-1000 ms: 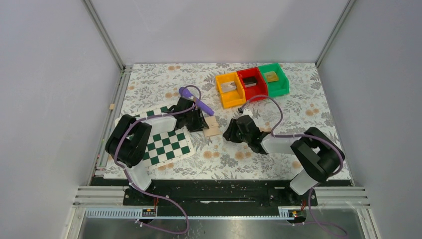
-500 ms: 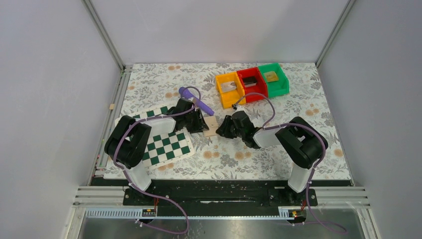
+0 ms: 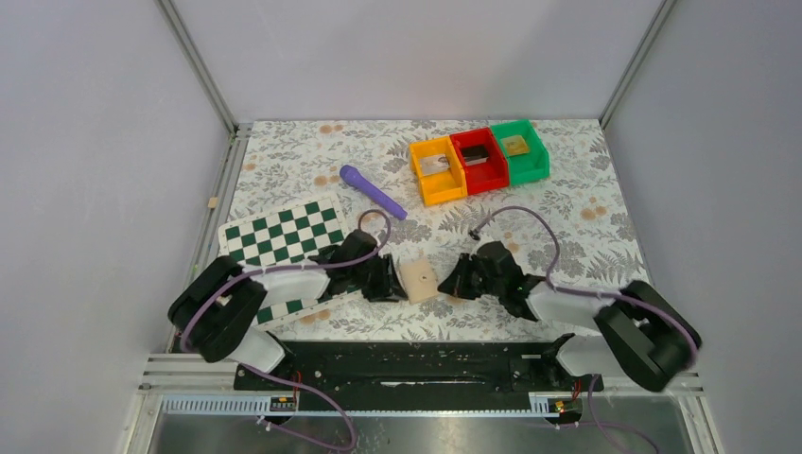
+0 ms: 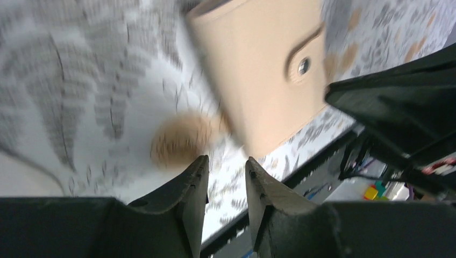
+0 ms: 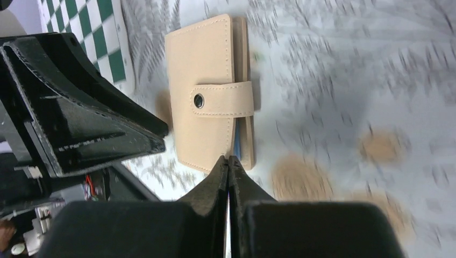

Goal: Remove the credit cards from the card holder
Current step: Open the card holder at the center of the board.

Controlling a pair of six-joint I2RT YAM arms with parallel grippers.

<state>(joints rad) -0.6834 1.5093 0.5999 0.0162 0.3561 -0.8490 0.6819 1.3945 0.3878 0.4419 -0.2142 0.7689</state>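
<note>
The tan card holder point(image 3: 417, 280) lies flat near the table's front edge, closed, with its snap strap fastened. It fills the top of the left wrist view point(image 4: 258, 70) and shows in the right wrist view point(image 5: 207, 91), where a thin blue edge peeks out of its side. My left gripper point(image 3: 389, 282) is just left of it, slightly open and empty point(image 4: 227, 166). My right gripper point(image 3: 456, 283) is just right of it, shut, with its tips point(image 5: 228, 159) at the holder's edge. No card shows outside the holder.
The green-and-white checkered board point(image 3: 284, 241) lies left under my left arm. A purple toy microphone lies behind it. Yellow point(image 3: 436, 170), red point(image 3: 479, 160) and green point(image 3: 519, 149) bins stand at the back. The table's front rail is close below both grippers.
Both arms have pulled back toward the near edge. The card holder has moved from mid-table to near the front edge, between the grippers. The purple toy microphone is now uncovered.
</note>
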